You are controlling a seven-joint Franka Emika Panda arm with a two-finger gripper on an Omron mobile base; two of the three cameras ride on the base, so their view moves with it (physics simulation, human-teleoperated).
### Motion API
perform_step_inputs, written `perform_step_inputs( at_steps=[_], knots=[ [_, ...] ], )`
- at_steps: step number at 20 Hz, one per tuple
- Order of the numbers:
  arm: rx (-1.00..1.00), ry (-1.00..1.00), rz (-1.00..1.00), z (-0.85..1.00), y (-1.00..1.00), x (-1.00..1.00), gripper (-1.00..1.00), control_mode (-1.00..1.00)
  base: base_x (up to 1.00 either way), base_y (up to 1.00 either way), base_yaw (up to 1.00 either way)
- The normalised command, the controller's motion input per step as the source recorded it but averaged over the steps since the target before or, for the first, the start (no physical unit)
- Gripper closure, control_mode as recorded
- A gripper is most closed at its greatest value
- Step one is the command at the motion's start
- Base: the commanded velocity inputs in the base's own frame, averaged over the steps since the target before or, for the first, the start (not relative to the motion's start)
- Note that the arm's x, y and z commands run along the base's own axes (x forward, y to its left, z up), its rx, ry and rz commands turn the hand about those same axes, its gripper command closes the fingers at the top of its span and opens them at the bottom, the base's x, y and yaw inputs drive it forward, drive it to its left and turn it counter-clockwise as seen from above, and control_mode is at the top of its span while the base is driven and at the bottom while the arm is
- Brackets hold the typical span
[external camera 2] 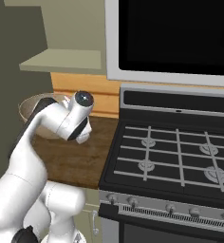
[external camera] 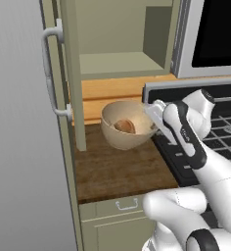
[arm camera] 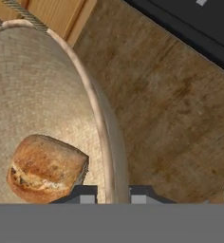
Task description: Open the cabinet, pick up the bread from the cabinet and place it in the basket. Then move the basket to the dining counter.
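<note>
You see the bread [arm camera: 45,168] lying inside the basket [arm camera: 47,90]; your gripper [arm camera: 113,195] is closed on the basket's rim.

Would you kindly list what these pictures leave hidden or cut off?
- Right base view: the basket is mostly behind the arm; bread hidden.
- Left base view: the gripper at the basket rim is masked by the wrist; the bread is partly below the rim.
- Hand view: the basket is cut off by the left edge.
</note>
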Motion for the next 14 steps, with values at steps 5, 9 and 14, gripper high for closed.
perform_step_inputs(
  at_steps=[5,9,14],
  knots=[
    [0.17,-0.05,0.0,0.8,0.0,-0.66,1.0,-1.0,0.0,0.0,0.0],
    [0.01,0.01,0.0,0.47,-0.03,-0.72,1.0,-1.0,0.0,0.0,0.0],
    [-0.05,0.02,-0.03,0.13,-0.13,-0.41,1.0,-1.0,0.0,0.0,0.0]
  ],
)
